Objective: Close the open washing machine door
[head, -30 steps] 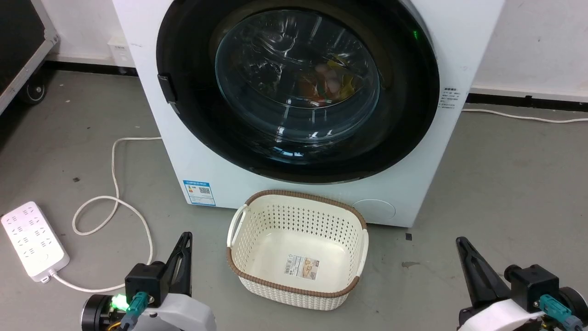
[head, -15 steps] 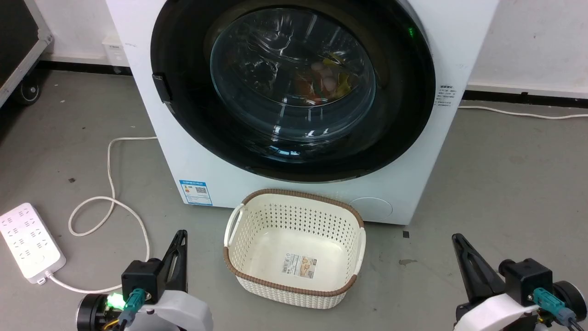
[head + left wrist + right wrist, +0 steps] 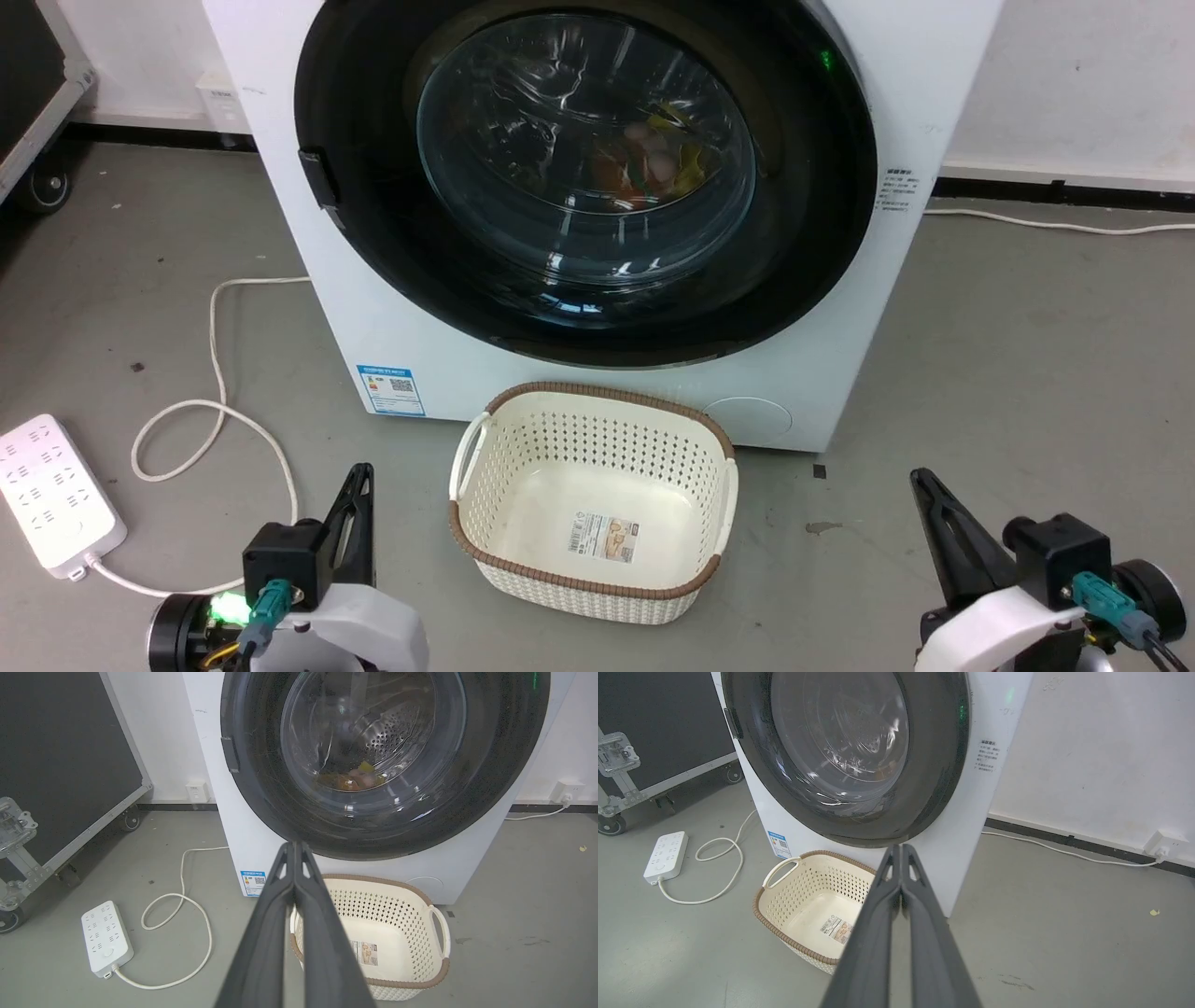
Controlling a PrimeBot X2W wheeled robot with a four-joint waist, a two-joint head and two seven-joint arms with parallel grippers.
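Observation:
The white washing machine (image 3: 392, 308) stands ahead of me. Its round black-rimmed door (image 3: 583, 177) lies flat against the front, and coloured laundry shows through the glass bowl. The same door (image 3: 383, 756) faces the left wrist camera, and in the right wrist view the door (image 3: 845, 751) appears at an angle. My left gripper (image 3: 359, 478) is low at the left, shut and empty, well short of the machine. My right gripper (image 3: 922, 483) is low at the right, also shut and empty. In the wrist views the fingers of the left gripper (image 3: 294, 845) and right gripper (image 3: 901, 848) press together.
A cream perforated basket (image 3: 467, 523) with a brown rim sits on the grey floor right before the machine, between my arms. A white power strip (image 3: 51, 495) and looping cable (image 3: 215, 411) lie at the left. A black wheeled case (image 3: 60, 765) stands further left.
The whole head picture has shifted slightly left and up, so the camera has moved. Both grippers stay shut in the same lower corners. The door looks the same.

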